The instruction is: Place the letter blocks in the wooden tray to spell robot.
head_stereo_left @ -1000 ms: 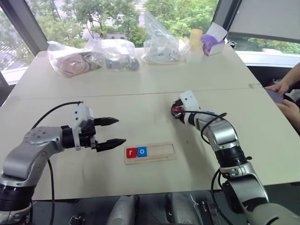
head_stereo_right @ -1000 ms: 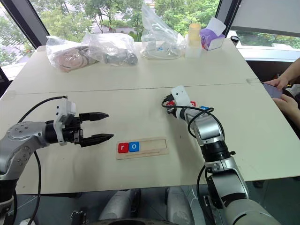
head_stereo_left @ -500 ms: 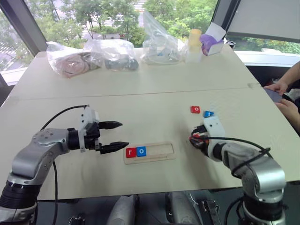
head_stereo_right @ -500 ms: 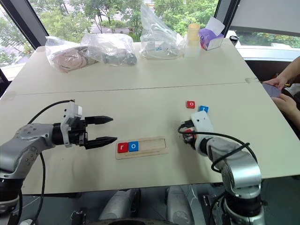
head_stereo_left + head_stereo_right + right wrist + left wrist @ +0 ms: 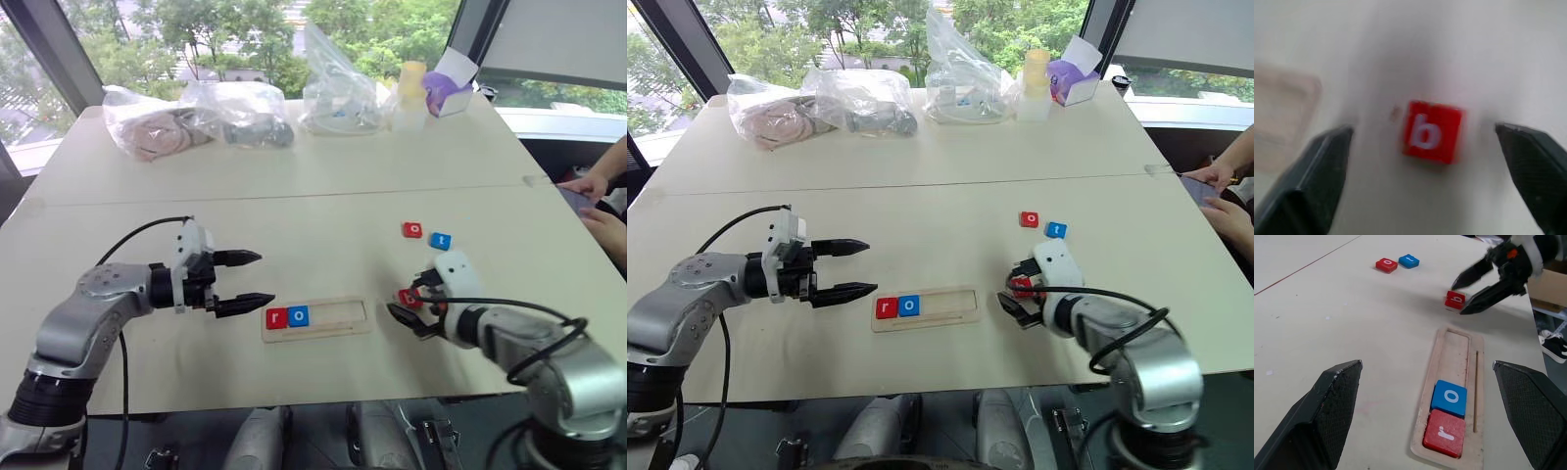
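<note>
Pale table (image 5: 294, 211) carried everything; plastic bags (image 5: 196, 117) and a yellow bottle (image 5: 411, 93) sat along the edge far beyond both sets of fingers. A person's hand (image 5: 588, 186) rested at the table's right edge.

Left gripper (image 5: 242, 282) was off the wooden tray's (image 5: 315, 319) left end, fingers spread wide, nothing between them, tips aimed at the tray, just short of it (no contact visible).

Right gripper (image 5: 1017, 292) was off the tray's right end, fingers spread apart. Red b block (image 5: 1431, 131) lay flat on the table between the two fingertips, apart from both pads in the right wrist view, letter up.

Tray held red r block (image 5: 1444, 433) at the end nearest the left fingers, blue o block (image 5: 1449, 398) touching it next in line; rest of the slot bare wood.

Red o block (image 5: 412, 229) and blue t block (image 5: 440, 240) lay side by side on the table beyond the right fingers, well apart from the tray.
</note>
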You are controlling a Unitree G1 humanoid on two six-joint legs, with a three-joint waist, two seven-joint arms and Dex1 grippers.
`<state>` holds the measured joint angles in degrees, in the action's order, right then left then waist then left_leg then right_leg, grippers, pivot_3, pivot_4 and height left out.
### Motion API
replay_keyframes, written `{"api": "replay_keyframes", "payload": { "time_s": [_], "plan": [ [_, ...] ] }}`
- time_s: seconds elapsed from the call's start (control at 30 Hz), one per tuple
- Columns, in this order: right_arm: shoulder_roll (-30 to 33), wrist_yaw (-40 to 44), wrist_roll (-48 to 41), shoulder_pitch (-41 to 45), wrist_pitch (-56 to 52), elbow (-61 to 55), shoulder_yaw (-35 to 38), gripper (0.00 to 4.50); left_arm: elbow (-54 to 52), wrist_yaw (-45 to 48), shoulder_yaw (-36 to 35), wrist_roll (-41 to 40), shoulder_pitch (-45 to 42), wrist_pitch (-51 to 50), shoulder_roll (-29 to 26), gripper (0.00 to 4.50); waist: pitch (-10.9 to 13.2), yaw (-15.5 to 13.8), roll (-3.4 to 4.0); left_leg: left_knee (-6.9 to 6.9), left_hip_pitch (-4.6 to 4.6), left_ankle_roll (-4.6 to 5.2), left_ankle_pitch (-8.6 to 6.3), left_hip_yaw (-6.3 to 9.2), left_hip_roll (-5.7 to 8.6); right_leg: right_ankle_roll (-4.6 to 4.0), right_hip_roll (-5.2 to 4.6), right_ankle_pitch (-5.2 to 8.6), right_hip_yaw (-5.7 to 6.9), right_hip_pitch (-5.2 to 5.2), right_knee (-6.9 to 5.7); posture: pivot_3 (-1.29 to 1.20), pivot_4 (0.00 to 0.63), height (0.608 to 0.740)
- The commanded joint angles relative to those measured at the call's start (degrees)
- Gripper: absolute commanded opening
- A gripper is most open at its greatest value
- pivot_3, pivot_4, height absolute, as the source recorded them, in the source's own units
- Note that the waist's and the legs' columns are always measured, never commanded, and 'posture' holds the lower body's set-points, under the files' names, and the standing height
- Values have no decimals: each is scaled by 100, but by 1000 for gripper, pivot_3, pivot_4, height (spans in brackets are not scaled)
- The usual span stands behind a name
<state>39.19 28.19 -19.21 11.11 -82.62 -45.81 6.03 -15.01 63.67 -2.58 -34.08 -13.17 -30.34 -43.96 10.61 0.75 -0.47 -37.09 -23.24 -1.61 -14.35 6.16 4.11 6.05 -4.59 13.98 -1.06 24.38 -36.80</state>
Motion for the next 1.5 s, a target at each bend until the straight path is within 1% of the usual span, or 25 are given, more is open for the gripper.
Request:
{"api": "replay_keyframes", "payload": {
  "time_s": [0.03,0.1,0.17,0.23,0.3,0.37,0.43,0.57,0.77,0.83,0.87,0.93,1.0,1.03,1.13,1.27,1.37,1.5],
  "plan": [
    [1070,1407,-60,-106,2032,390,-180,4476,-220,105,91,99,-46,165,-56,4500,-1,1,-5,0,2,2,-1,3,-7,1,3,0,7,-8,9,0,150,740],
    [1755,2542,223,-219,3935,1287,-290,4476,-205,84,132,147,-45,224,-16,4500,0,10,-5,5,1,3,-2,4,-9,3,6,0,13,-15,21,0,150,740],
    [2107,3097,657,-117,5419,2310,-633,4476,-191,59,169,233,-23,330,13,4500,2,27,-7,4,2,7,-4,-4,-9,5,6,-2,11,-22,36,0,150,740],
    [2221,3581,717,-48,6197,2935,-811,4476,-198,79,203,301,-5,420,15,4500,3,20,-8,2,3,9,-5,-7,-9,5,5,-3,9,-31,49,0,150,740],
    [2087,4036,697,213,6713,3637,-1010,4476,-294,78,165,292,102,460,11,4500,3,14,-8,1,3,11,-6,-6,-8,5,3,-3,6,-32,51,0,150,740],
    [1967,4301,821,475,7105,4211,-1229,4476,-383,65,125,280,220,491,-2,4500,4,38,-7,2,4,12,-7,-7,-9,5,3,-4,1,-31,52,0,150,740],
    [1842,4490,812,651,7344,4540,-1309,4476,-437,55,101,280,302,515,-14,4500,4,17,-7,3,5,12,-7,-6,-9,4,0,-4,-2,-30,51,0,150,740],
    [1568,4648,856,975,7470,5019,-1427,4476,-518,-38,74,292,396,542,0,4500,5,-6,-6,1,3,11,-7,-1,-9,2,-5,-4,-1,-30,51,0,150,740],
    [1353,4774,1056,1136,7716,5342,-1602,4476,-560,-111,60,298,431,562,4,4500,5,-14,-6,2,3,11,-7,0,-7,1,-6,-4,-1,-30,53,0,150,740],
    [1346,4804,1136,1130,7820,5418,-1653,3937,-571,-139,62,300,436,564,7,4500,5,-13,-5,2,3,11,-7,0,-7,1,-6,-4,-2,-29,53,0,150,740],
    [1341,4815,1152,1132,7847,5441,-1656,3557,-575,-151,60,295,437,563,7,4500,5,-13,-5,2,3,10,-7,0,-7,1,-6,-4,-1,-30,53,0,150,740],
    [1299,4821,1084,1156,7756,5387,-1604,2578,-584,-166,70,311,445,583,0,4500,5,-13,-5,1,3,10,-7,0,-7,1,-6,-4,-2,-30,53,0,150,740],
    [1267,4804,1023,1181,7626,5274,-1562,1438,-591,-169,69,304,450,579,-7,4500,5,-6,-5,1,4,10,-7,0,-7,0,-6,-5,-2,-30,53,0,150,740],
    [1262,4789,1011,1193,7566,5176,-1554,1096,-592,-170,70,300,451,576,-7,4500,5,0,-5,1,4,10,-7,0,-7,-1,-6,-5,-2,-30,52,0,150,740],
    [1245,4685,1028,1263,7390,4728,-1553,1108,-588,-165,80,298,452,572,-7,4500,5,-4,-4,2,5,10,-7,1,-7,-2,-5,-6,-3,-29,51,0,150,740],
    [1262,4749,730,1373,6643,3846,-1578,1108,-583,-139,96,293,457,569,-10,4500,6,-4,-3,3,1,10,-7,1,-8,-1,-6,-6,-5,-21,50,0,150,740],
    [1166,4801,536,1469,5998,3163,-1848,1108,-598,-71,135,286,458,568,-31,4500,6,-14,-4,2,-1,10,-7,2,-7,-2,-7,-6,-4,-22,50,0,150,740],
    [878,4613,676,1635,5509,2829,-2270,1108,-673,42,191,364,490,626,-104,4500,5,-13,-5,2,-2,10,-7,3,-7,-2,-9,-6,-3,-21,51,0,150,740]
  ]
}}
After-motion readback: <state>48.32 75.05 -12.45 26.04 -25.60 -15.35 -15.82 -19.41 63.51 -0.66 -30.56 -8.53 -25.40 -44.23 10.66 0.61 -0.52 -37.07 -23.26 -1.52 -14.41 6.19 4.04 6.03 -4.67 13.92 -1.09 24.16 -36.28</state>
